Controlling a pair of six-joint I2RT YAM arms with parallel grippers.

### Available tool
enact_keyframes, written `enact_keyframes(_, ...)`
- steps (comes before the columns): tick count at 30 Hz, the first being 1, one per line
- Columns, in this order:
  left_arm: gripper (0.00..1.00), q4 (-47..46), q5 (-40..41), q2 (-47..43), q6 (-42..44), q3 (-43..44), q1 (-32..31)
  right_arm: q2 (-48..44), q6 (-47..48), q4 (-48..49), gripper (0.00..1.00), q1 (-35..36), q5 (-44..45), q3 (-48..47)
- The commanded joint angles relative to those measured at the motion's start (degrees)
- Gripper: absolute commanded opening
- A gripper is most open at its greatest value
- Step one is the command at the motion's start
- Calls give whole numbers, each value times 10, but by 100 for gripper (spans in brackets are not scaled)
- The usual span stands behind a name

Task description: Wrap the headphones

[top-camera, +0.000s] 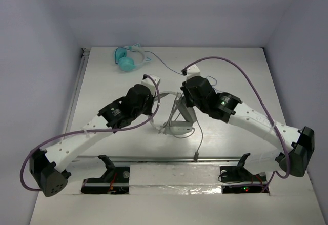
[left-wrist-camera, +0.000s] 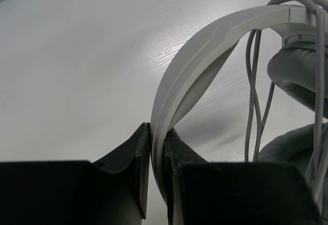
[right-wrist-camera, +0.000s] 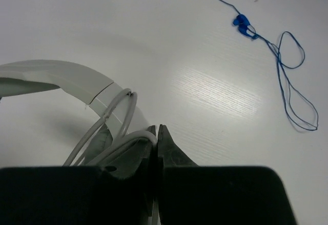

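Note:
The white headphones (top-camera: 178, 121) stand lifted at the middle of the table between both arms. In the left wrist view my left gripper (left-wrist-camera: 158, 148) is shut on the wide white headband (left-wrist-camera: 205, 40), with a grey ear pad (left-wrist-camera: 297, 76) and strands of the grey cable (left-wrist-camera: 253, 102) to the right. My right gripper (right-wrist-camera: 156, 133) is shut on the grey cable (right-wrist-camera: 120, 115), which loops over its left finger and round the headband (right-wrist-camera: 56, 74). From above, the left gripper (top-camera: 154, 104) and right gripper (top-camera: 187, 102) flank the headphones. The cable's loose end (top-camera: 201, 140) trails toward the near edge.
Smaller teal headphones (top-camera: 124, 59) lie at the back left, their thin cable (top-camera: 164, 63) running right; its blue plug (right-wrist-camera: 241, 21) and loops (right-wrist-camera: 289, 81) show in the right wrist view. A metal rail (top-camera: 77, 86) borders the table's left edge.

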State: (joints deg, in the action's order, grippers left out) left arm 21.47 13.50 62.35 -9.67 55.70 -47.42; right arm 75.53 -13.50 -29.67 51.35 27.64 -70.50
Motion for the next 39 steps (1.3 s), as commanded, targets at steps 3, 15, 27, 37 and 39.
enact_keyframes(3, 0, 40, -90, -34, 27, 109, -1, -27, 3, 45, 0, -19, -18, -89)
enact_keyframes(15, 0, 101, -166, -30, 35, 274, -1, -4, 61, -11, 4, -36, 17, -209)
enact_keyframes(27, 0, 82, -181, -41, 29, 231, 30, -85, -15, 143, 14, -113, -96, 23)
enact_keyframes(37, 0, 62, -247, -28, 27, 253, 75, -89, -67, 274, 30, -165, -237, 155)
enact_keyframes(39, 0, 55, -280, -28, 26, 251, 86, -94, -75, 321, 33, -174, -264, 178)
